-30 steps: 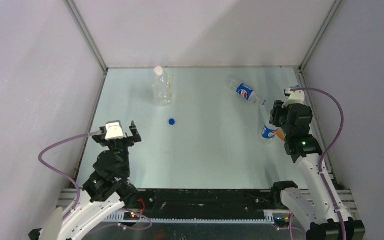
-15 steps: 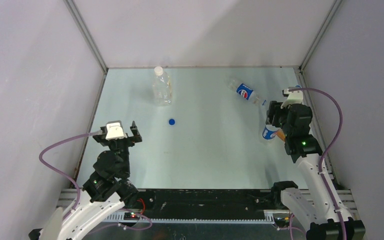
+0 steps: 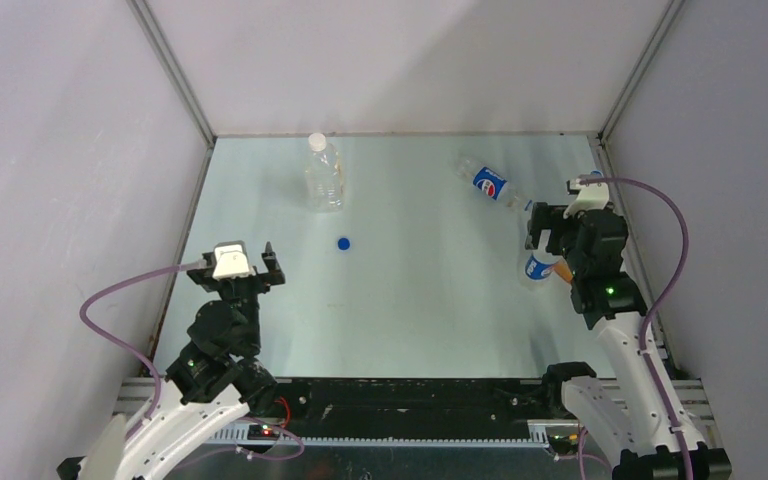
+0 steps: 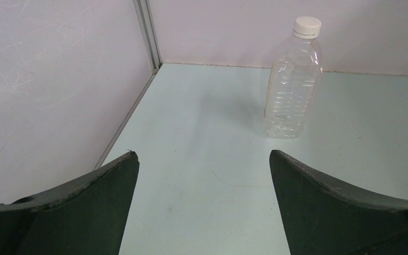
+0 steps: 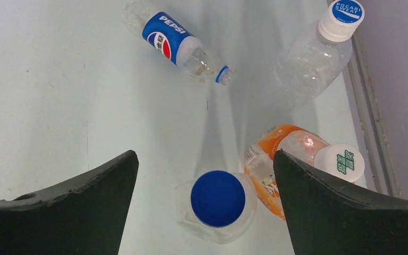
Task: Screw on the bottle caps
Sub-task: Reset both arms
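My right gripper (image 5: 205, 175) is open, its jaws standing apart on either side of a blue cap (image 5: 218, 197) that sits on an upright clear bottle (image 3: 538, 266), and it touches neither. A loose blue cap (image 3: 343, 243) lies on the table mid-left. A Pepsi bottle (image 5: 175, 45) lies on its side, its neck showing only a blue ring. An orange-labelled bottle (image 5: 276, 159) and a Pocari Sweat bottle (image 5: 311, 61) both carry white caps. My left gripper (image 4: 204, 175) is open and empty above bare table, facing a clear white-capped bottle (image 4: 292, 79).
Grey walls with metal corner posts close in the table on three sides. The right wall's rail (image 5: 369, 122) runs just beside the Pocari and orange bottles. The bottles near my right gripper (image 3: 548, 232) crowd together.
My right gripper's jaws have spread wide, letting go of the blue cap on the upright bottle. The left arm has stayed put.
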Motion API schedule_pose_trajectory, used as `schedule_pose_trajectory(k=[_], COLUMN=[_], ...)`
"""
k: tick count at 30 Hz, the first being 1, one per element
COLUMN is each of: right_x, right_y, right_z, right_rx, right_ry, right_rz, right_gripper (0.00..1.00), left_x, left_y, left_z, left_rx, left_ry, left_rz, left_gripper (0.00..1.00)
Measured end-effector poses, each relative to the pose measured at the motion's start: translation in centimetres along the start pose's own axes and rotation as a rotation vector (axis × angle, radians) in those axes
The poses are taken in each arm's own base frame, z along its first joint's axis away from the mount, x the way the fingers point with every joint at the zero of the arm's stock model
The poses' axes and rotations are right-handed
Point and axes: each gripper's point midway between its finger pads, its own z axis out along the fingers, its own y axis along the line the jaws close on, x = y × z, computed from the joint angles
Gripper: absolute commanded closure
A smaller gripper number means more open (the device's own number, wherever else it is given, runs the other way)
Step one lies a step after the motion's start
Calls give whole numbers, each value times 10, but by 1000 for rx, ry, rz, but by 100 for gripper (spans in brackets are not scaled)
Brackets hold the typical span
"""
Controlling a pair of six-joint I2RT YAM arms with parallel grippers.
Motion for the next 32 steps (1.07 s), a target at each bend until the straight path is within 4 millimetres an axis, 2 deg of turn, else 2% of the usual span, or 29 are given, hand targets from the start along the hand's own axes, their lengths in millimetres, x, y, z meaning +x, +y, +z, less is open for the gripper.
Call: schedule_pose_trajectory(k=[8, 11, 14, 17, 24, 28, 32], right_x=[-8, -25, -50, -76, -110, -118, -118], right_y=[0, 0, 0, -1, -13, -17, -18], right_z=[-13, -28, -52, -82, -162, -190, -200], right_rx=[-1, -4, -10, -15, 6, 15, 16], right_ry=[-12, -59, -147, -265, -539, -628, -659], right_rz=[17, 35, 48, 58, 85, 95, 94], right_gripper=[1, 1, 1, 1, 1, 1, 1], left_x=[-2, -5, -14, -37, -109, -136, -146], left_y=[-1, -3, -1, 6, 29, 37, 38], left_z=[0, 1, 0, -2, -19, -31, -34], left_rx=[7, 15, 16, 10, 54, 99, 119], left_ry=[-7, -16, -30, -67, -257, -349, -369], left_rz=[0, -10, -25, -58, -258, -347, -399], left_gripper=[0, 0, 0, 0, 0, 0, 0])
